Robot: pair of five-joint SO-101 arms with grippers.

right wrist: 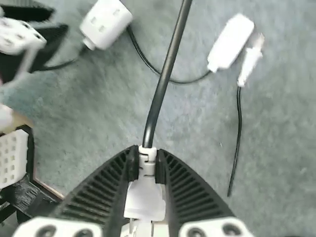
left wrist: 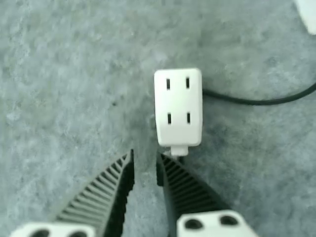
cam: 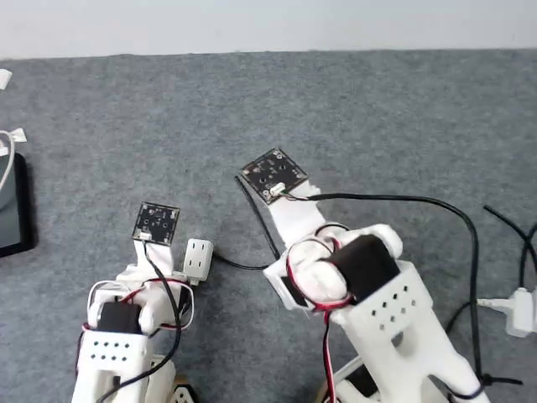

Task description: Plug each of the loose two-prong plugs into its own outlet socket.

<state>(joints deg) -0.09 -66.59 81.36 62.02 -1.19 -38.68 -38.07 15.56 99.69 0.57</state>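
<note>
Right gripper [right wrist: 145, 165] is pinching a white plug [right wrist: 143, 197]; its black cable [right wrist: 167, 69] runs out ahead over the grey worktop [cam: 377, 109]. Left gripper [left wrist: 145, 170] is slightly spread with nothing between the fingers. Its tips sit just short of the white outlet block [left wrist: 177, 108], which lies flat, both sockets up, a bit to one side of the gap. Second white plug [right wrist: 229, 42] lies loose, well apart from the outlet block.
</note>
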